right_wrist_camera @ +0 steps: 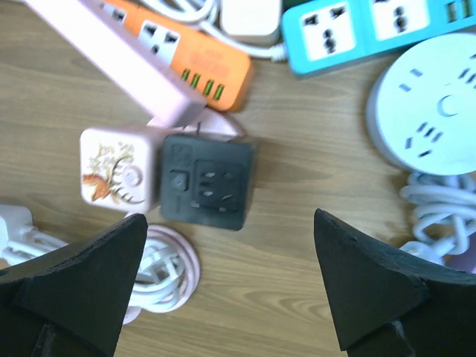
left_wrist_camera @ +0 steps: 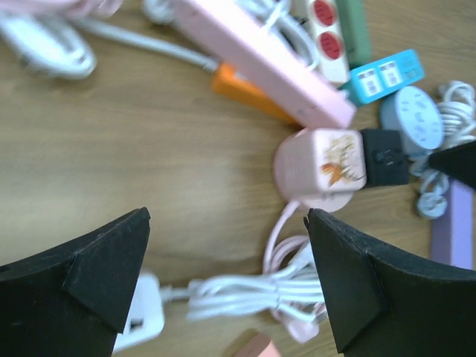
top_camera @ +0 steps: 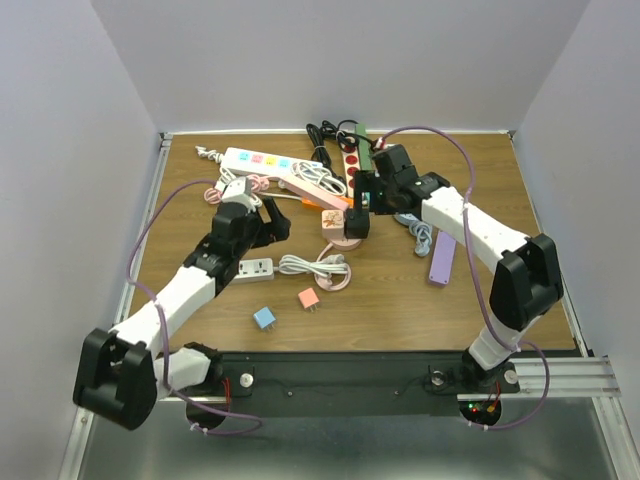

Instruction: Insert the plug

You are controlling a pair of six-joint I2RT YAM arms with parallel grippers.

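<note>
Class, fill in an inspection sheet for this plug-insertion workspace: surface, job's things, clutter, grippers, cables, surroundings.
Surface: wooden table, crowded in the middle.
Job's things: black adapter lies against deer-print pink cube; whether it is seated cannot be told.
Clutter: pink strip, orange strip, blue strip, round white socket, purple strip, small blue plug, small salmon plug.
Grippers: left gripper open, empty; right gripper open, empty.
Cables: coiled white cable near the pink cube.
Surroundings: plain white walls on three sides.

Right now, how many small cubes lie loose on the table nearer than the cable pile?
2: a blue cube nearest the bases, a salmon cube just right of it.
</note>
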